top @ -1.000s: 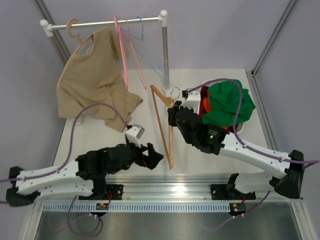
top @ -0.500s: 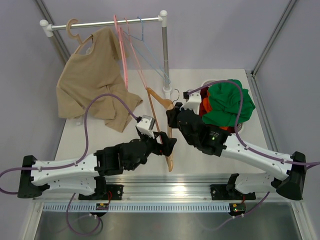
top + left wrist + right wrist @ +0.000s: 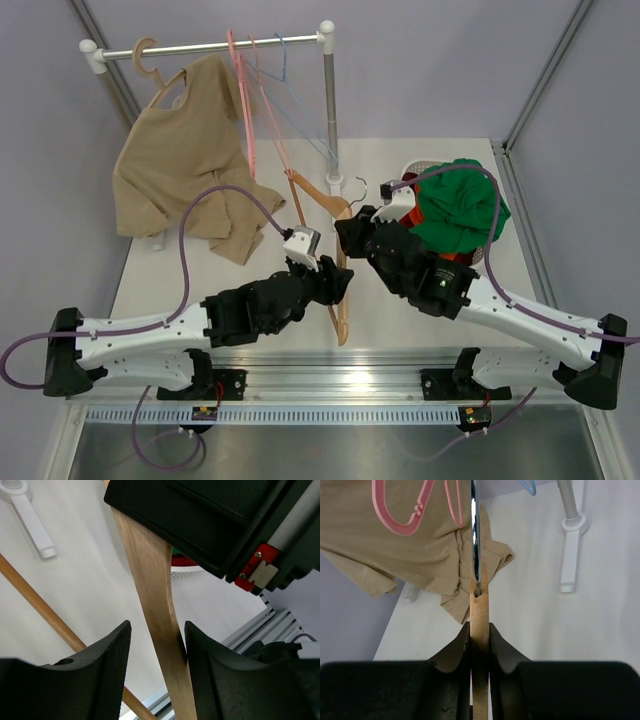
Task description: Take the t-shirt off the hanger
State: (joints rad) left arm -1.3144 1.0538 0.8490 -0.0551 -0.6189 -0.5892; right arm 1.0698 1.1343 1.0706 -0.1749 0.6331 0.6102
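The green t-shirt (image 3: 455,210) lies bunched on the basket at the right, off the hanger. The bare wooden hanger (image 3: 341,315) is tilted over the table's middle, with its wire hook (image 3: 355,188) pointing away. At the neck just below that hook (image 3: 473,530), my right gripper (image 3: 347,232) is shut on the hanger (image 3: 480,615). My left gripper (image 3: 338,283) straddles the hanger's lower arm (image 3: 155,595). Its right finger touches the wood and a gap shows at its left finger (image 3: 112,655).
A beige top (image 3: 185,150) hangs from the rack rail (image 3: 220,45), beside pink hangers (image 3: 245,110) and blue wire hangers (image 3: 290,110). The rack post (image 3: 329,100) stands behind the hanger. A white basket (image 3: 420,165) holds orange-red cloth (image 3: 410,212) under the t-shirt.
My left arm has swung right to the hanger and its jaws have narrowed around the lower arm. The right gripper has lifted and turned the hanger slightly.
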